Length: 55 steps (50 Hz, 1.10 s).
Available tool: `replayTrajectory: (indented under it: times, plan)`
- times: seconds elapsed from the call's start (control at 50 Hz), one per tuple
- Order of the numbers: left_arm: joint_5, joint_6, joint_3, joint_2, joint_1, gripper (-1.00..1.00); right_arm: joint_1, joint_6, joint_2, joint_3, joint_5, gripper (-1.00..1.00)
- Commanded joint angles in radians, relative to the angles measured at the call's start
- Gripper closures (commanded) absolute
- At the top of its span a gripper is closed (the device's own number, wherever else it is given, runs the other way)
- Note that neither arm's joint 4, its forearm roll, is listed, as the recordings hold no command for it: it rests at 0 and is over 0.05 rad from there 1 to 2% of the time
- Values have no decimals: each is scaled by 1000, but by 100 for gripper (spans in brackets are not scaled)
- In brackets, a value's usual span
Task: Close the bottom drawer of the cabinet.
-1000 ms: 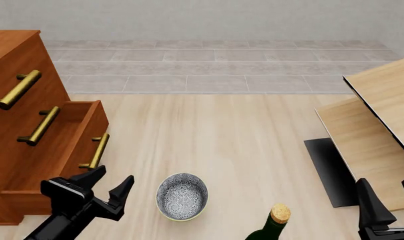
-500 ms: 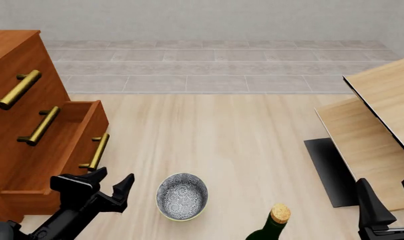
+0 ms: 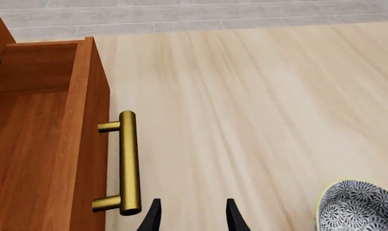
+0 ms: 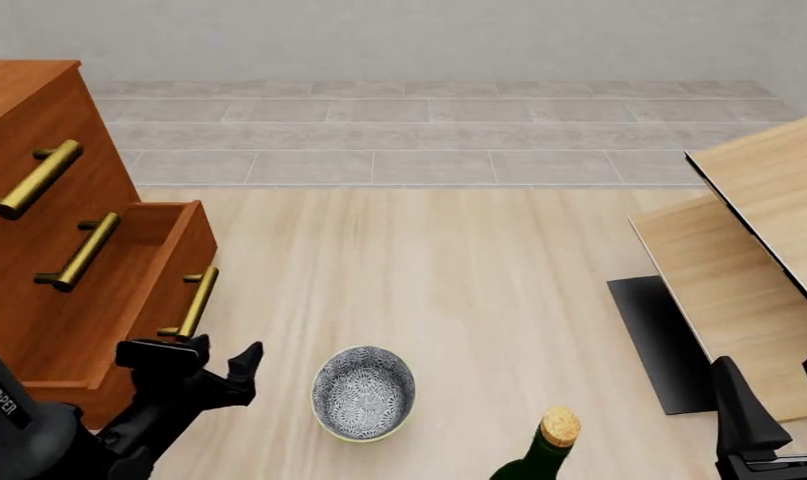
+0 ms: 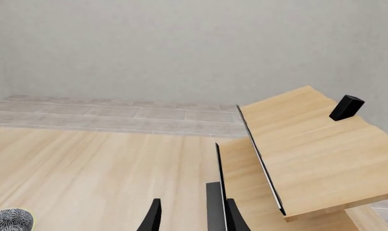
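The reddish-brown cabinet [image 4: 56, 120] stands at the left. Its bottom drawer [image 4: 200, 248] is pulled out, with its inside showing from above and a brass bar handle [image 4: 198, 300] on its front. My left gripper [image 4: 206, 362] is open and empty, just below the near end of that handle and not touching it. In the left wrist view the drawer front [image 3: 91, 144] and handle [image 3: 130, 163] lie just beside the open left gripper [image 3: 192, 217]. My right gripper [image 4: 781, 400] is open and empty at the lower right, and shows in its own view [image 5: 192, 219].
A patterned grey bowl [image 4: 363, 392] sits just right of the left gripper. A corked green bottle [image 4: 547, 450] stands at the front edge. Pale wooden boards [image 4: 763, 230] and a black mat [image 4: 663, 340] lie at the right. A small black block [image 5: 345, 107] rests on the boards.
The left arm has swung in from the lower left, and its gripper has stayed almost in place near the drawer handle. The drawer and the right arm have not moved.
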Motion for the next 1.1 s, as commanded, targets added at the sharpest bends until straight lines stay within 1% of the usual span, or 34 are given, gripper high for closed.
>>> replayTrajectory:
  times: [0.02,0.14,0.36,0.56,1.1]
  plan:
    - [0,36,-37,69,56,-100,0,-1,0,1,-1,-100]
    - [0,55,-54,98,92,-100,0,-3,0,2,-4,-100]
    - [0,47,-63,112,146,-100,0,-4,0,2,-4,-100]
    - [0,59,-59,110,185,-100,1,-2,0,0,-2,-100]
    - [0,72,-54,100,225,-100,0,-4,0,1,-3,-100]
